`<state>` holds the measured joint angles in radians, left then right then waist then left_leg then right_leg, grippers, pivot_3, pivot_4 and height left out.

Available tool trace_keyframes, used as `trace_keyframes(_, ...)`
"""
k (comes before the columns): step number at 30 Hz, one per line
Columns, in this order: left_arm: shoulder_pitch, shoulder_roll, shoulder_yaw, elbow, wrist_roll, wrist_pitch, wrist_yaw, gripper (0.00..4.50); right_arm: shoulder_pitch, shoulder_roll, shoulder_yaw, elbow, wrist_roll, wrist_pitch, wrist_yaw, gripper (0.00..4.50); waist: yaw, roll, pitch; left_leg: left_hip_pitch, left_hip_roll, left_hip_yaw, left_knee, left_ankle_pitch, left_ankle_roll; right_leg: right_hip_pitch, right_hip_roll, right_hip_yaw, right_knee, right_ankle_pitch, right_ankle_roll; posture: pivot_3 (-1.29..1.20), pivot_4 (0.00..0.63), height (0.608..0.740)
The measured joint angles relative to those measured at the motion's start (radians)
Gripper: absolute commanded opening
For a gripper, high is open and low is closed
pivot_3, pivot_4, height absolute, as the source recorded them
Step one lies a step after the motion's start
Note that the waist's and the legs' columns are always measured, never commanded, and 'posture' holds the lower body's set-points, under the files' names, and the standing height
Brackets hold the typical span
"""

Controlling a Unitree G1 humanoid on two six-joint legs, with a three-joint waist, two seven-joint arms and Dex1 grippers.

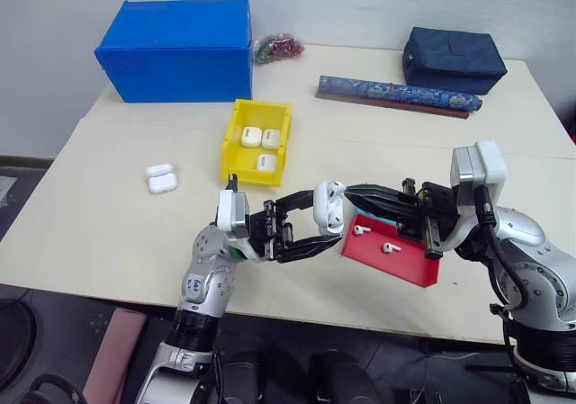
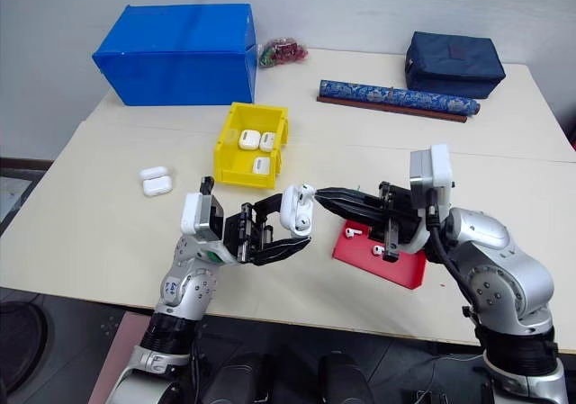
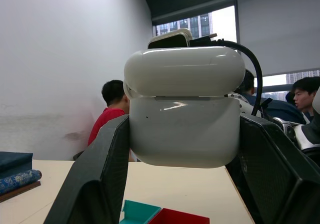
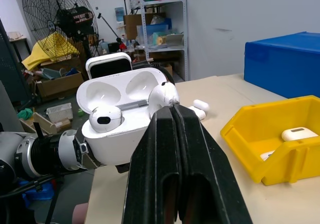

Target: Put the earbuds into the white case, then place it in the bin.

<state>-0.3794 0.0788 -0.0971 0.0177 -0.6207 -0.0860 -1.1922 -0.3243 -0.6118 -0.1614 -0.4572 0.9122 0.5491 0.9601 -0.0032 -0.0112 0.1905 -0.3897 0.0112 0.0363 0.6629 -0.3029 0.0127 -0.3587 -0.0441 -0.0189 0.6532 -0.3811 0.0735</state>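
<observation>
**Second earbud going into the case**

My left fingers [image 1: 317,227] clamp the white case [image 1: 329,207], lid open, above the table's [image 1: 108,233] near edge. One earbud [image 4: 105,118] sits seated; my right fingers [image 4: 172,109], pressed together, push another [image 4: 164,95] into its socket. Closing the lid and carrying it to the yellow bin [image 1: 231,148] remain.

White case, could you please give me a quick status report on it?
Left gripper shut on white case, lid open. Right gripper shut and empty, pushing an earbud into the case. One earbud seated. Nothing in the way.
</observation>
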Motion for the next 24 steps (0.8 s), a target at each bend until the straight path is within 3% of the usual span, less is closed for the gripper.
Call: trace_keyframes(24,-0.001,0.002,-0.002,0.030,0.003,0.001,-0.003,2.77,-0.047,-0.001,-0.014,0.019,0.054,0.040,-0.075,0.01,0.000,0.000,0.000,0.000,0.000,0.000,0.000,0.000,0.000,0.000,0.000,0.000,0.000,0.000,0.000,0.00,0.150,0.740)
